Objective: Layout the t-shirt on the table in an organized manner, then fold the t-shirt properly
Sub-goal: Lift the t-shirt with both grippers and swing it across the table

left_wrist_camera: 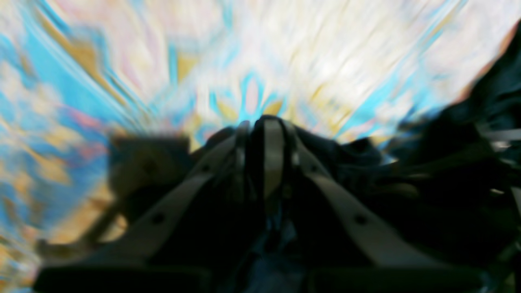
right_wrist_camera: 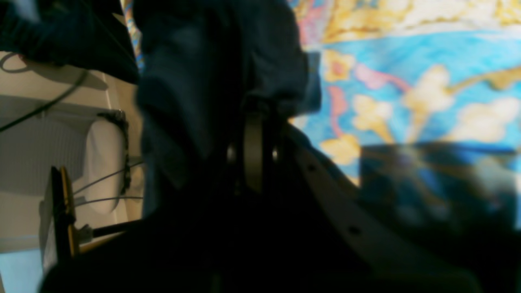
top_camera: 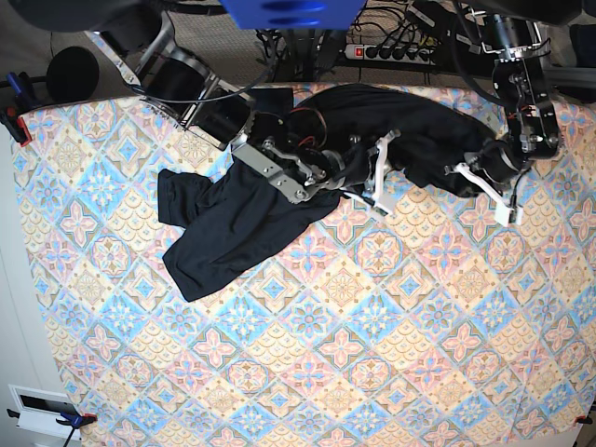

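The black t-shirt point(top_camera: 223, 233) lies crumpled across the back of the patterned table point(top_camera: 326, 354). One lobe is spread at the left and a bunched mass point(top_camera: 419, 130) sits at the right. My right gripper point(top_camera: 372, 177) is over the shirt's middle. In the right wrist view it point(right_wrist_camera: 253, 118) is shut, with dark fabric point(right_wrist_camera: 203, 61) draped over its tips. My left gripper point(top_camera: 480, 182) is at the shirt's right edge. The blurred left wrist view shows its fingers point(left_wrist_camera: 264, 122) pressed together with black cloth point(left_wrist_camera: 447, 162) bunched around them, above the table point(left_wrist_camera: 285, 49).
A power strip with cables point(top_camera: 391, 51) runs behind the table's back edge. A clamp point(top_camera: 14, 121) grips the left corner, near a round black object point(top_camera: 70, 74). Past the table edge, the right wrist view shows floor and cables point(right_wrist_camera: 101, 162).
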Controlling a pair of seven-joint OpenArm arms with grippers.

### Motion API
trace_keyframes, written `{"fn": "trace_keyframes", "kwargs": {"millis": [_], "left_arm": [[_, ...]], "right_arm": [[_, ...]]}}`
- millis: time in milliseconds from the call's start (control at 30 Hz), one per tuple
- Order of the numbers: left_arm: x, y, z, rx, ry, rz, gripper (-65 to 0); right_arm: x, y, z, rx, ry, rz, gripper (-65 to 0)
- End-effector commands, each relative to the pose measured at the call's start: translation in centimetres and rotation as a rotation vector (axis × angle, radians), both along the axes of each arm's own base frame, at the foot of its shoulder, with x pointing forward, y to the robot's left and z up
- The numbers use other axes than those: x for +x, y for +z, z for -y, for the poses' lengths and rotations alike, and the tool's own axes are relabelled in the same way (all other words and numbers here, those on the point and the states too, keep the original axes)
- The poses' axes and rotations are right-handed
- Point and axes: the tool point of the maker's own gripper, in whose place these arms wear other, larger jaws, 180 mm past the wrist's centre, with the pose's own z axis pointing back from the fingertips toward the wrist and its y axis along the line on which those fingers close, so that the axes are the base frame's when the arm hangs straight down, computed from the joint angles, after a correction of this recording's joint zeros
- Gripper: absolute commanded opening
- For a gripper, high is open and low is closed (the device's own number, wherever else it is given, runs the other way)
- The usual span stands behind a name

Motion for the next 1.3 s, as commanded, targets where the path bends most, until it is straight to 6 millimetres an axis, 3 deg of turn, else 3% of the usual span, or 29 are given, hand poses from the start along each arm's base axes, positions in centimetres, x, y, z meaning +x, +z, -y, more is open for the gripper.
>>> {"fn": "trace_keyframes", "kwargs": {"millis": [0, 200, 333, 433, 567, 700, 900, 1133, 1267], "left_arm": [[1.6, 2.6, -1.3, 0.038, 0.019, 0.091, -65.0], [3.0, 7.8, -3.3, 0.088, 0.073, 0.241, -65.0], [3.9, 10.2, -4.7, 0.054, 0.131, 0.323, -65.0], [4.7, 12.7, -6.3, 0.029, 0.185, 0.398, -65.0], [6.5, 16.1, -6.9, -0.006, 0.2, 0.465, -65.0], [8.3, 19.5, -6.5, -0.01, 0.178, 0.528, -65.0], [10.1, 26.0, -6.4, -0.006, 0.19, 0.678, -65.0], [11.0, 33.2, -7.8, 0.041, 0.199, 0.853, -65.0], [10.6, 38.3, -9.1, 0.09, 0.216, 0.985, -65.0]], "right_arm": [[2.9, -1.3, 3.2, -0.144, -0.029, 0.064, -65.0], [8.3, 1.4, 4.0, -0.158, -0.077, 0.185, -65.0], [13.0, 4.4, 4.9, -0.172, -0.124, 0.302, -65.0], [16.1, 7.7, 4.3, -0.147, -0.163, 0.382, -65.0], [19.2, 13.9, 2.7, -0.076, -0.21, 0.531, -65.0], [21.1, 19.5, 2.1, -0.041, -0.251, 0.705, -65.0], [23.6, 25.9, 4.0, -0.096, -0.308, 0.954, -65.0], [25.1, 31.2, 4.3, -0.085, -0.331, 1.122, -65.0], [26.1, 36.0, 4.2, -0.041, -0.346, 1.272, -65.0]]}}
